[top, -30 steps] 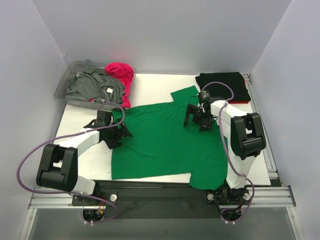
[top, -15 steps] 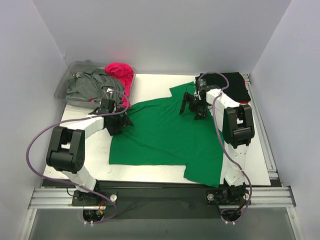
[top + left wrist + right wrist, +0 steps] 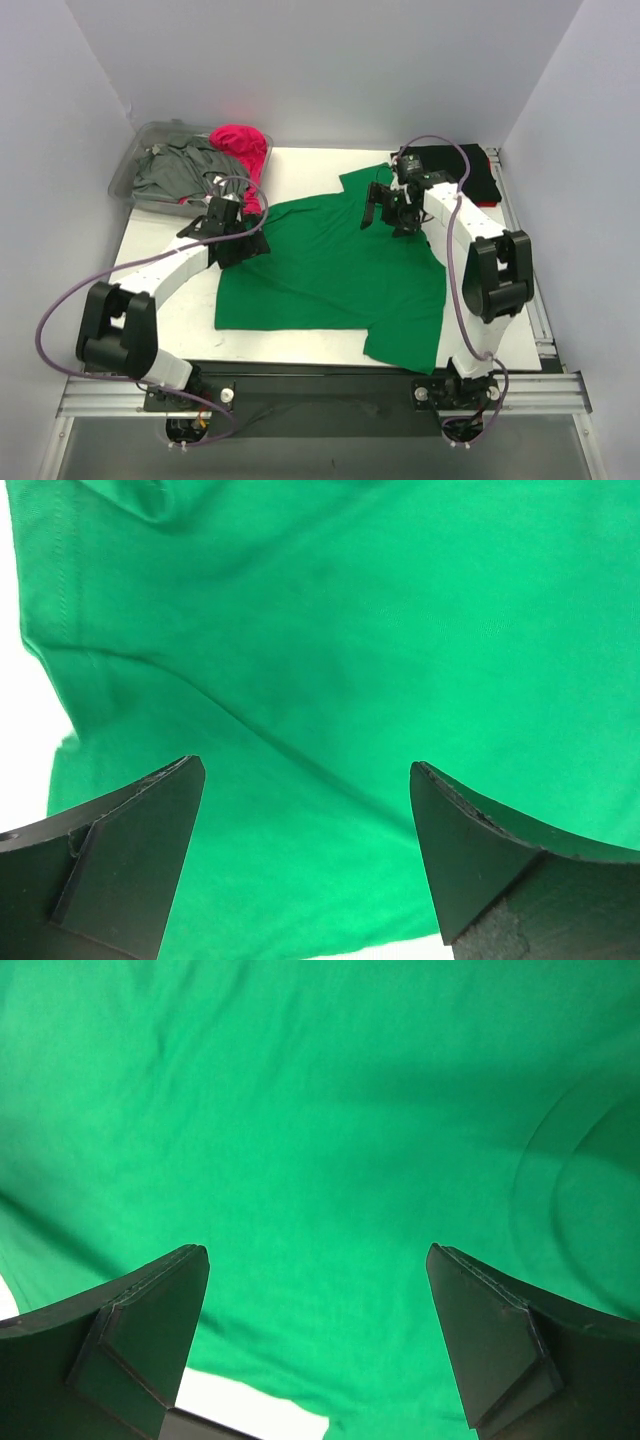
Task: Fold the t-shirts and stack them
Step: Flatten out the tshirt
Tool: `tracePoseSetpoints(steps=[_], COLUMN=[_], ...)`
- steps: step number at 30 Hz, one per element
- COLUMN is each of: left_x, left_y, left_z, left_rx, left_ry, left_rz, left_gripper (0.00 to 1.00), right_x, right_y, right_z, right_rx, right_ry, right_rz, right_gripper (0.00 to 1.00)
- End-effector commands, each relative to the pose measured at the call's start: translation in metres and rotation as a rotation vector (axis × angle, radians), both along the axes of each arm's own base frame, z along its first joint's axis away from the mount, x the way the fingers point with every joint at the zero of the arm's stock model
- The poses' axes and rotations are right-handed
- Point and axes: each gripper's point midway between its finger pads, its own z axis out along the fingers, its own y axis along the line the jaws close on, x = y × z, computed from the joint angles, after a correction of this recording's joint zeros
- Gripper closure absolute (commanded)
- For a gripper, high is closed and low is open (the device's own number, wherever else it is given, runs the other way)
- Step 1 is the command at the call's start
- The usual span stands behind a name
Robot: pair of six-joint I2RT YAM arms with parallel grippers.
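Green shirt: the bright green t-shirt (image 3: pixel 330 275) of soft plain cloth lies spread open and mostly flat on the flat white table (image 3: pixel 300 170), with a few shallow creases.
Its axis: its long axis runs across the robot, left to right. The straight hem edge is at the left end. The two short sleeves stick out at the right end, one on the far side and one on the near side. The neck is hidden by the right arm.
Left gripper: the black two-finger left gripper (image 3: pixel 232 242) is over the green shirt's far hem corner. Its jaws are spread wide. Only green cloth shows between the fingers (image 3: pixel 120 860), and nothing is pinched.
Right gripper: the black two-finger right gripper (image 3: pixel 390 212) is over the green shirt's far right part, just beside the far sleeve. Its jaws are equally wide, and the fingers (image 3: pixel 120 1340) hold nothing.
Contact: I cannot tell whether either gripper's tips touch the cloth.
Black shirt: a folded black t-shirt (image 3: pixel 455 172) lies just beyond the green shirt's far right end.
Bin: a clear plastic bin (image 3: pixel 122 182) stands beyond the green shirt's far left corner. It holds a crumpled grey t-shirt (image 3: pixel 185 170) and a magenta pink t-shirt (image 3: pixel 240 142). The pink one is on the side nearer the green shirt and hangs over the rim.
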Motion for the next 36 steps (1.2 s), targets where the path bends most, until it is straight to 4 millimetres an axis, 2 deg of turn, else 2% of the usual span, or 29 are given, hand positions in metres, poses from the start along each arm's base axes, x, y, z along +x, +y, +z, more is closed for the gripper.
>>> tracePoseSetpoints(steps=[1, 3, 4, 7, 12, 20, 22, 27, 28, 32, 36], left_x=[-0.015, -0.023, -0.030, -0.040, -0.044, -0.036, -0.030, -0.010, -0.001, 0.016, 0.026], left_y=[-0.001, -0.005, -0.004, -0.008, -0.009, 0.001, 0.005, 0.007, 0.005, 0.004, 0.005], left_z=[0.009, 0.003, -0.007, -0.018, -0.034, -0.064, -0.063, -0.061, -0.055, -0.048, -0.031], left_rx=[-0.001, -0.020, -0.019, -0.047, -0.046, -0.006, -0.008, 0.001, -0.001, 0.024, 0.042], left_ry=[-0.018, 0.005, 0.032, 0.086, 0.120, 0.190, 0.180, 0.156, 0.136, 0.116, 0.071], left_rz=[0.024, 0.026, 0.031, 0.035, 0.034, 0.026, 0.034, 0.011, 0.005, -0.019, -0.021], left_gripper=[0.04, 0.04, 0.04, 0.04, 0.03, 0.03, 0.03, 0.03, 0.03, 0.03, 0.03], right_x=[-0.040, -0.055, -0.059, -0.072, -0.074, -0.064, -0.062, -0.040, -0.035, -0.015, -0.002], right_y=[0.003, 0.003, 0.004, 0.007, 0.006, 0.007, 0.005, 0.000, 0.000, 0.000, 0.006], right_z=[-0.003, -0.015, -0.021, -0.034, -0.049, -0.069, -0.077, -0.080, -0.078, -0.071, -0.062], right_rx=[-0.031, -0.051, -0.056, -0.075, -0.091, -0.096, -0.098, -0.078, -0.074, -0.051, -0.025], right_ry=[0.054, 0.092, 0.110, 0.145, 0.185, 0.235, 0.254, 0.250, 0.242, 0.210, 0.182], right_rz=[0.056, 0.072, 0.076, 0.102, 0.098, 0.079, 0.070, 0.023, 0.017, 0.004, 0.019], right_gripper=[0.03, 0.04, 0.04, 0.07, 0.06, 0.07, 0.06, 0.06, 0.06, 0.07, 0.07])
